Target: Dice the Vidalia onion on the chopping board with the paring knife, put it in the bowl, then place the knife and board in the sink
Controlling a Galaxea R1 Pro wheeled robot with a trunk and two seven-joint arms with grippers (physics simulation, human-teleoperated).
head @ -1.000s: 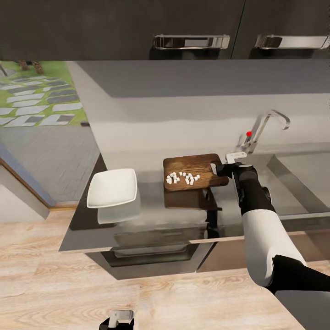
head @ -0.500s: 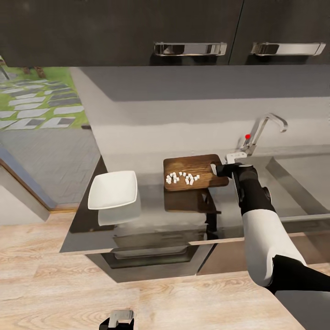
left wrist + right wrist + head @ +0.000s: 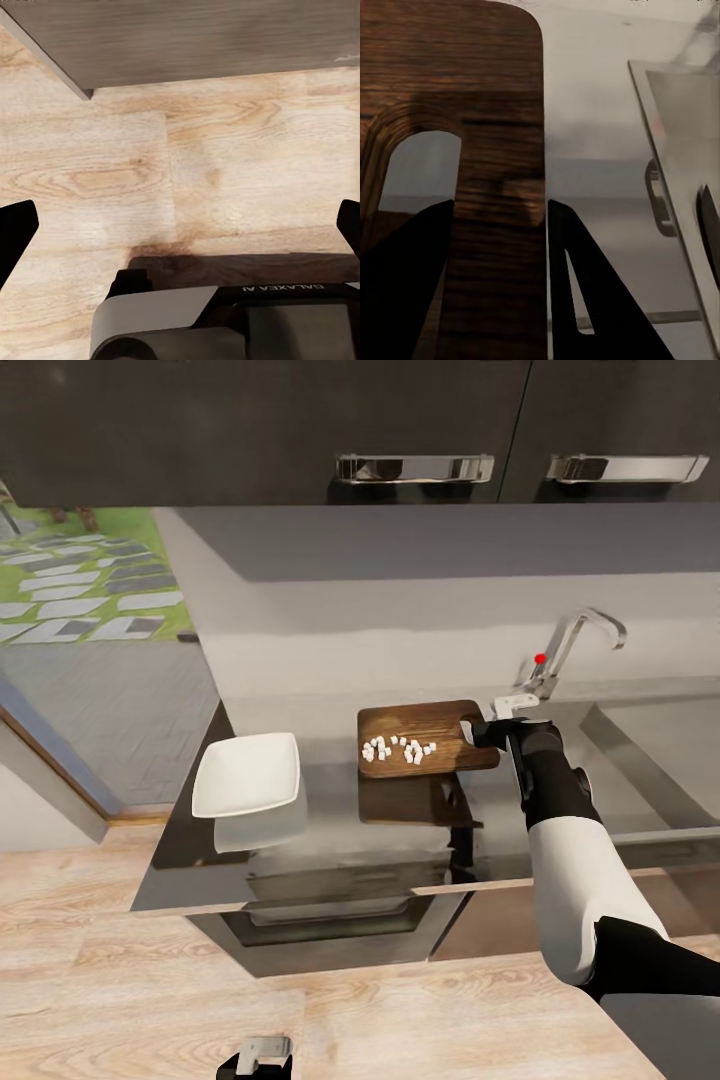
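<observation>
Fingers [image 3: 412, 285] of the right gripper [image 3: 478, 732] pinch the right end of the chopping board [image 3: 425, 737], one through its handle slot, one past the edge. Diced onion [image 3: 398, 748] lies on the board's left half; the bowl [image 3: 247, 774] sits further left on the table [image 3: 330, 850]. The left gripper's [image 3: 180, 225] fingers are spread over the floor [image 3: 225, 165].

The right arm reaches forward, its gripper [image 3: 478, 732] pinching the board [image 3: 425, 725]. The left gripper [image 3: 256, 1055] hangs low, fingers spread.
</observation>
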